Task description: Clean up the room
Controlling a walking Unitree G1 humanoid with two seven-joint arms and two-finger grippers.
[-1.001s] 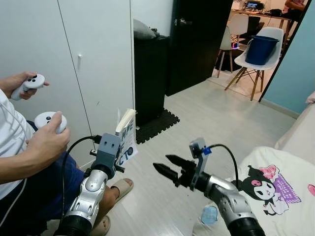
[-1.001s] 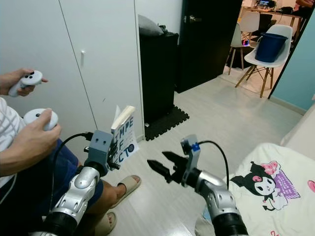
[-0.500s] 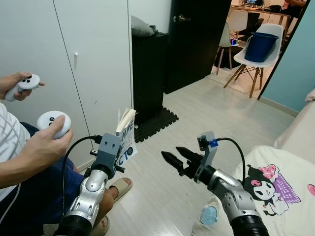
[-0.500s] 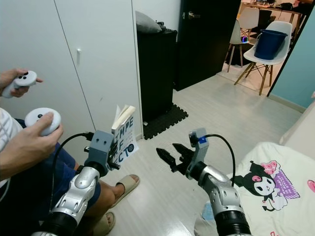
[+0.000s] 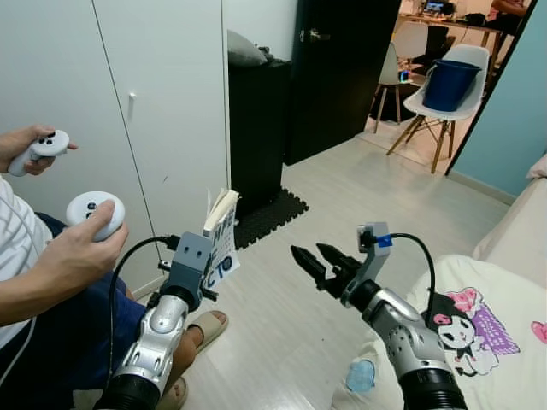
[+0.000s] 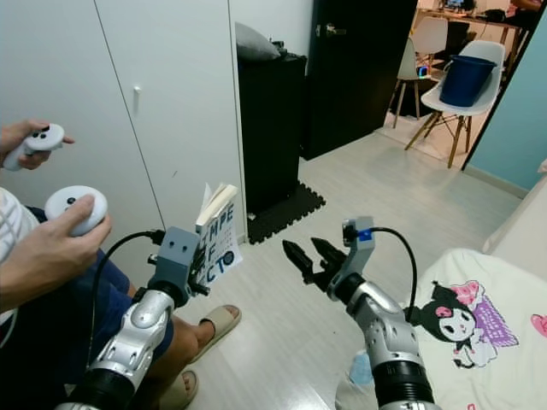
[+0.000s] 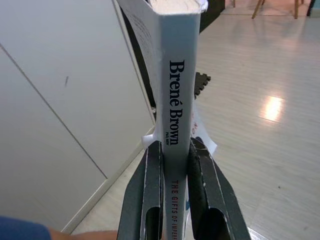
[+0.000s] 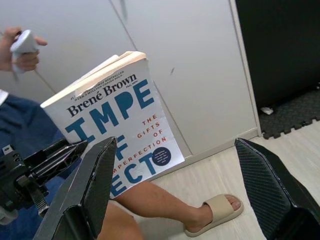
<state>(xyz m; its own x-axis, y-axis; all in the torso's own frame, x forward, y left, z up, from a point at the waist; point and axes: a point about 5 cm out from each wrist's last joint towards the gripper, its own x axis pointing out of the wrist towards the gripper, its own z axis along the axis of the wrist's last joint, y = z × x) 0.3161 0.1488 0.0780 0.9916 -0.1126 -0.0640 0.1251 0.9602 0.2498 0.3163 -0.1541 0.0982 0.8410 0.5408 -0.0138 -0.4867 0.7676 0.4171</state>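
Note:
A white paperback book [image 5: 221, 242] with blue lettering stands upright in my left gripper [image 5: 208, 259], which is shut on its spine edge. The left wrist view looks straight at the book's spine [image 7: 177, 100], pinched between the two black fingers [image 7: 149, 185]. My right gripper [image 5: 314, 258] is held out at mid-height to the right of the book, open with nothing between its fingers [image 8: 92, 180]. The right wrist view faces the book's cover [image 8: 120, 125] and the left gripper [image 8: 50, 160] at its left side.
A person sits at my left with a white controller [image 5: 96, 209] in each hand, and a sandalled foot [image 5: 210, 322] is on the floor below the book. White wardrobe doors [image 5: 154, 102], a black cabinet [image 5: 256, 128], a black door [image 5: 338, 68]. A bed with a printed sheet [image 5: 479, 325] lies at right, a chair with a blue bucket [image 5: 451, 84] beyond.
My right gripper has risen and reached farther forward and to the right. The left gripper still holds the book in about the same place.

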